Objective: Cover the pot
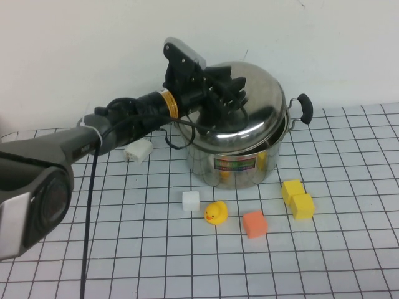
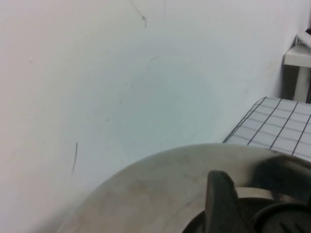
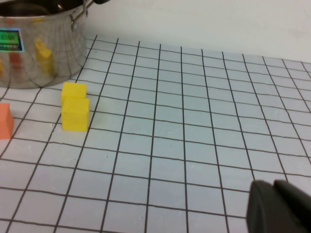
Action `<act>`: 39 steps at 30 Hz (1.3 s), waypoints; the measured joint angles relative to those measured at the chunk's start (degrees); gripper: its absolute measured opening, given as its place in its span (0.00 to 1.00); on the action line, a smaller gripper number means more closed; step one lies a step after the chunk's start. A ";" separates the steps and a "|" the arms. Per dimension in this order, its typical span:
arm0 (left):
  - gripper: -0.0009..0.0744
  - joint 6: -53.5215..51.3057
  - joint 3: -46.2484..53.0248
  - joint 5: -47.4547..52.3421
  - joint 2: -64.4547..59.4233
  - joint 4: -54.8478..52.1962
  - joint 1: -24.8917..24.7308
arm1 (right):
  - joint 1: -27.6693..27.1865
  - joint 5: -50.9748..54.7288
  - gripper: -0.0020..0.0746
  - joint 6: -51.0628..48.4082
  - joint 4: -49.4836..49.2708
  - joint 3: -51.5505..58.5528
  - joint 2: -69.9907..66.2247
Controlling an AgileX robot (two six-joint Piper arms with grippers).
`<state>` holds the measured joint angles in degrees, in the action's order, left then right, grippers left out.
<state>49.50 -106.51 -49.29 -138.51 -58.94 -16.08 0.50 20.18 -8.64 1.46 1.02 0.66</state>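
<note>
The steel pot (image 1: pixel 240 165) with a colourful label stands at the back middle of the gridded table; its wall also shows in the right wrist view (image 3: pixel 39 48). The domed steel lid (image 1: pixel 255 109) sits tilted over the pot's mouth, higher on the right. My left gripper (image 1: pixel 232 93) is shut on the lid's black knob (image 2: pixel 286 221), reaching in from the left. One finger (image 2: pixel 221 199) shows against the lid's dome (image 2: pixel 146 194). My right gripper (image 3: pixel 282 206) is out of the high view; it hovers low over the table right of the pot, fingers together and empty.
A white block (image 1: pixel 138 149) lies left of the pot. In front of it are a white cube (image 1: pixel 191 200), a yellow duck (image 1: pixel 216 213), an orange cube (image 1: pixel 254 223) and two yellow cubes (image 1: pixel 298 198), the last three also in the right wrist view (image 3: pixel 74 107). The wall stands close behind.
</note>
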 joint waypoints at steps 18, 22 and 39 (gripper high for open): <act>0.42 -8.35 -2.42 -6.14 -2.34 19.69 0.93 | 0.00 0.00 0.04 0.00 0.00 0.00 0.00; 0.42 -7.49 -3.14 -4.10 -2.34 20.35 0.93 | 0.00 0.00 0.04 0.00 0.00 0.00 0.00; 0.42 -2.08 -10.84 -3.61 -9.04 24.37 0.08 | 0.00 0.00 0.04 0.00 0.00 0.00 0.00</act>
<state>47.41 -117.35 -52.90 -147.55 -34.57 -16.01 0.50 20.18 -8.64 1.46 1.02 0.66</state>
